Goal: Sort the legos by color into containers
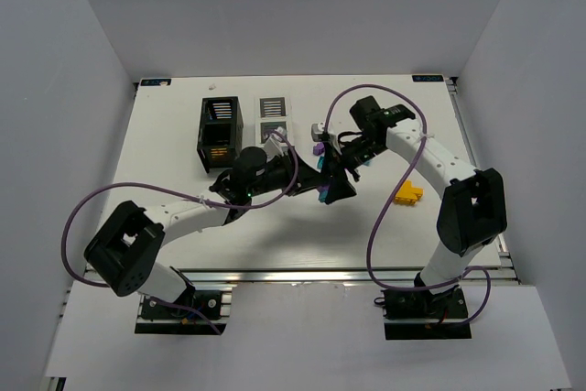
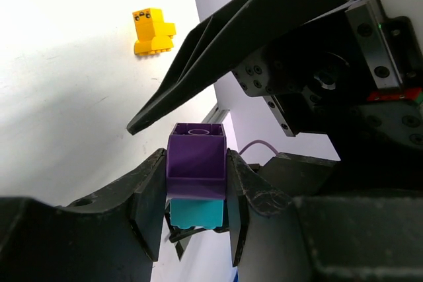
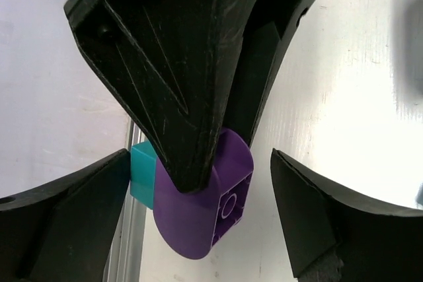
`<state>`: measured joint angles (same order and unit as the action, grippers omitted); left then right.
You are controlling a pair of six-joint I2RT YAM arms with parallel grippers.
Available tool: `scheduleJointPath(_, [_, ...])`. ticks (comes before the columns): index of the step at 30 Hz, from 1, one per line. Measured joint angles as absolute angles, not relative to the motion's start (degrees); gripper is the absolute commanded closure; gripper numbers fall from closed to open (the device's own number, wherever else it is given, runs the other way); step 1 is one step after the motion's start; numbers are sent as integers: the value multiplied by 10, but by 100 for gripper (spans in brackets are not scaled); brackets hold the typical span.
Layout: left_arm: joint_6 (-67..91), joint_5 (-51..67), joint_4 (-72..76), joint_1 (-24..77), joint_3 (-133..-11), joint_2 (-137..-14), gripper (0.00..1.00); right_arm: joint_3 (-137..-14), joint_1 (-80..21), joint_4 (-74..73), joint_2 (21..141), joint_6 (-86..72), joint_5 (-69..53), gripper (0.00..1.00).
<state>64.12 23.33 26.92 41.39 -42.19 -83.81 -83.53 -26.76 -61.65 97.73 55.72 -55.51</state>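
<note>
My left gripper [image 2: 196, 163] is shut on a purple lego [image 2: 196, 156] with a teal lego [image 2: 195, 212] stuck to its underside. In the right wrist view the same purple lego [image 3: 198, 219] and teal lego [image 3: 141, 174] hang under the left fingers [image 3: 165, 70]. My right gripper [image 3: 199, 156] stands open around them, its pads apart from the bricks on both sides. From above, both grippers meet mid-table, left [image 1: 322, 188] and right [image 1: 337, 176]. A yellow lego [image 1: 408, 194] lies to the right. The black container [image 1: 220, 135] and white container [image 1: 274, 121] stand at the back.
A small purple lego [image 1: 318, 146] lies just right of the white container. The yellow lego [image 2: 153, 30] also shows on the bare white table in the left wrist view. A purple cable loops along each arm.
</note>
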Motion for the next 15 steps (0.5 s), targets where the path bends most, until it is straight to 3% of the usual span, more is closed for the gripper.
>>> scheduleJointPath(15, [567,137,99,395,-416,-703,100,-779,-255,-511,896,512,-494,11])
